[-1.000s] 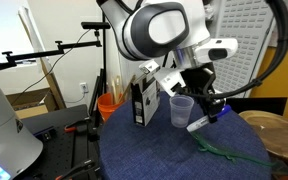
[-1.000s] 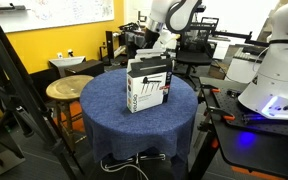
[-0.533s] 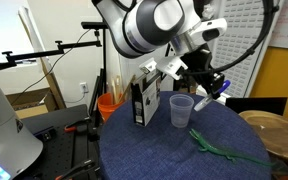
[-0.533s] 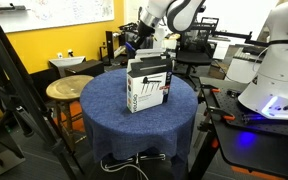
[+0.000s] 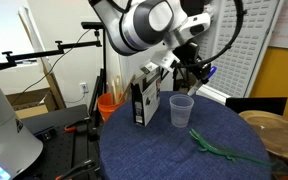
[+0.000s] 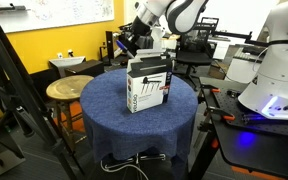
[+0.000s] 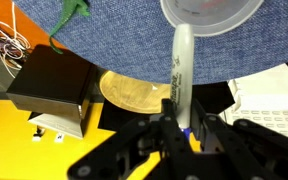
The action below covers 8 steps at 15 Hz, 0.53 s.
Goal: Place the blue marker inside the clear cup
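My gripper (image 5: 196, 67) is shut on the blue marker (image 5: 205, 72) and holds it in the air above and slightly to the right of the clear cup (image 5: 181, 110). The cup stands upright on the blue tablecloth (image 5: 164, 150). In the wrist view the marker's white barrel (image 7: 179, 70) points from between my fingers (image 7: 182, 125) toward the cup's rim (image 7: 209, 18). In an exterior view my gripper (image 6: 128, 46) is behind the carton, and the cup is hidden there.
A black-and-white carton (image 5: 142, 100) (image 6: 149, 85) stands next to the cup. A green lizard toy (image 5: 220, 150) (image 7: 72, 12) lies in front of the cup. An orange bucket (image 5: 108, 104) sits beyond the table. A wooden stool (image 6: 69, 90) (image 7: 134, 90) stands beside the table.
My gripper has risen with the marker from low beside the cup to above it, shifting a good way sideways. Cup, carton and lizard have not moved.
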Tool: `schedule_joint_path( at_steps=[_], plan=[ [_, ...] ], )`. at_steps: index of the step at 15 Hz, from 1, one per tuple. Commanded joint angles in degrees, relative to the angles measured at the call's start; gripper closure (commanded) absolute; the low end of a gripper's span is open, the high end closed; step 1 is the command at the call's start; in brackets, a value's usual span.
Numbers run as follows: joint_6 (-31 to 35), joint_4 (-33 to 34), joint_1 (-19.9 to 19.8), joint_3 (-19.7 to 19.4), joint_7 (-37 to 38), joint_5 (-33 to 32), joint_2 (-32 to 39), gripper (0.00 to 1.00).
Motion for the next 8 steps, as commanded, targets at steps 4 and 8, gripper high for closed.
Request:
schedule_joint_path(
  at_steps=[4, 8],
  plan=[
    [6.4, -4.6, -4.6, 6.9, 0.6, -0.4, -1.0, 0.95],
    [8.7, -7.9, -11.5, 15.2, -8.6, 10.1, -2.0, 0.95]
  ],
)
